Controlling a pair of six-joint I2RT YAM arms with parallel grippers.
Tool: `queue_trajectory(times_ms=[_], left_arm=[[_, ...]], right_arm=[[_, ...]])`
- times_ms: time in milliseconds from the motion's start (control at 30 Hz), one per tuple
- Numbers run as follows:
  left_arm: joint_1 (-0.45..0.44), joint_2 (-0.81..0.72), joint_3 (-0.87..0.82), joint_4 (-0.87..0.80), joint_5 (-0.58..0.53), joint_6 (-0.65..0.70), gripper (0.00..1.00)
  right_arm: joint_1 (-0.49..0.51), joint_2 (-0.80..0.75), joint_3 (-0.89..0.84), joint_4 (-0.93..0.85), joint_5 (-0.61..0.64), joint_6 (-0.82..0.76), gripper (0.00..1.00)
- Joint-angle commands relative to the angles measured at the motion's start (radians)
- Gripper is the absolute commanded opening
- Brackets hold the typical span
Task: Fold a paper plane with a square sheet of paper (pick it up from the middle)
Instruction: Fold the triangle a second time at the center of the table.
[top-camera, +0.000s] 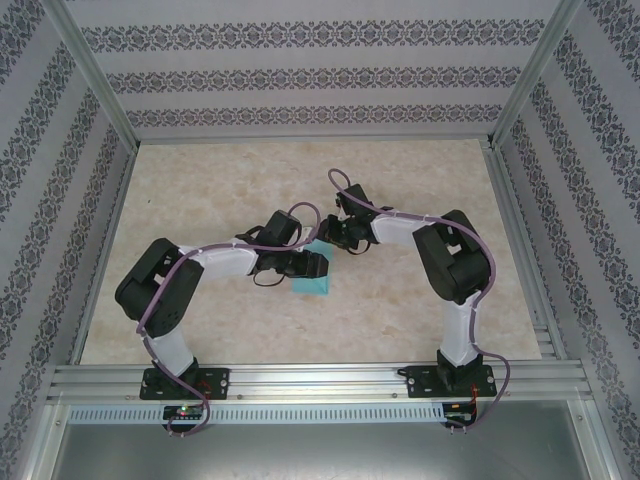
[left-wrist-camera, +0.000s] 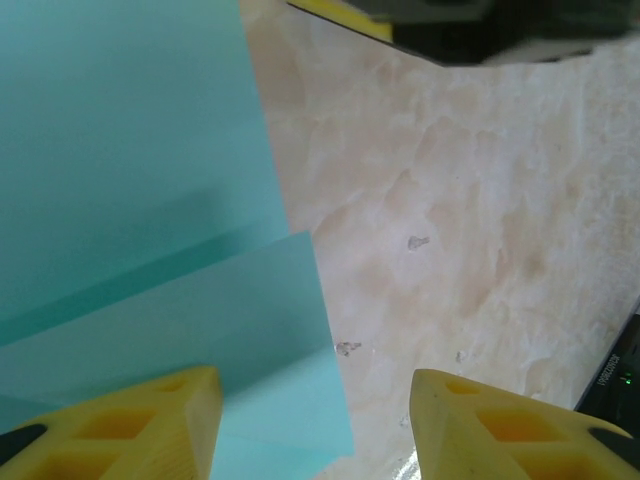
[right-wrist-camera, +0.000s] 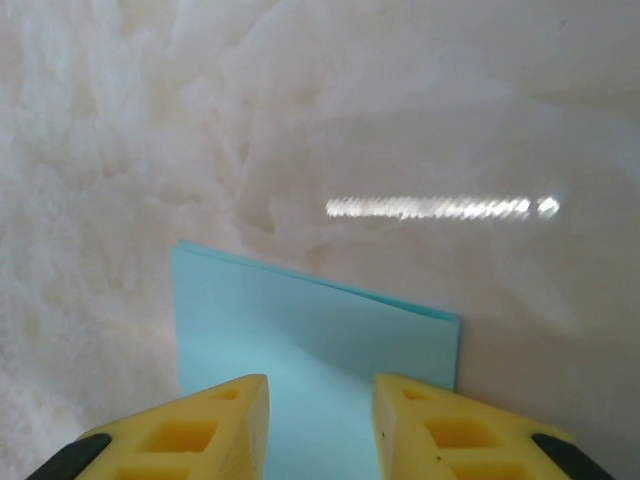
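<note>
Sheet of paper (top-camera: 318, 284) sat between both arms, off-centre under the half-open, empty left end effector (left-wrist-camera: 312, 388). The narrowly parted right end effector (right-wrist-camera: 320, 390) was centred over it, also empty.

I find the square sheet of paper (top-camera: 315, 283) lying on the table (top-camera: 420, 180) near its middle, a little left of centre. The left gripper (top-camera: 312, 265) stands over the sheet's left part. The right gripper (top-camera: 335, 238) stands over its far part. In the left wrist view, the sheet (left-wrist-camera: 130, 200) lies to the left, one layer folded over another, with one finger (left-wrist-camera: 130, 425) above it and the other above bare table. In the right wrist view, the sheet (right-wrist-camera: 310, 350) lies ahead of and beneath the fingers (right-wrist-camera: 190, 435).
</note>
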Motion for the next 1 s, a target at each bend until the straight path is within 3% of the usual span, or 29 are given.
queue_trajectory(times_ms=[0, 400, 967], left_arm=[[0.004, 0.000, 0.000, 0.053, -0.019, -0.003, 0.50], [0.004, 0.003, -0.009, 0.010, -0.066, 0.008, 0.29], [0.005, 0.014, -0.015, -0.021, -0.056, 0.010, 0.24]], right_arm=[[-0.005, -0.063, -0.025, -0.017, -0.100, -0.049, 0.34], [-0.015, -0.238, -0.199, -0.035, -0.080, -0.111, 0.33], [0.021, -0.210, -0.241, 0.023, -0.148, -0.109, 0.31]])
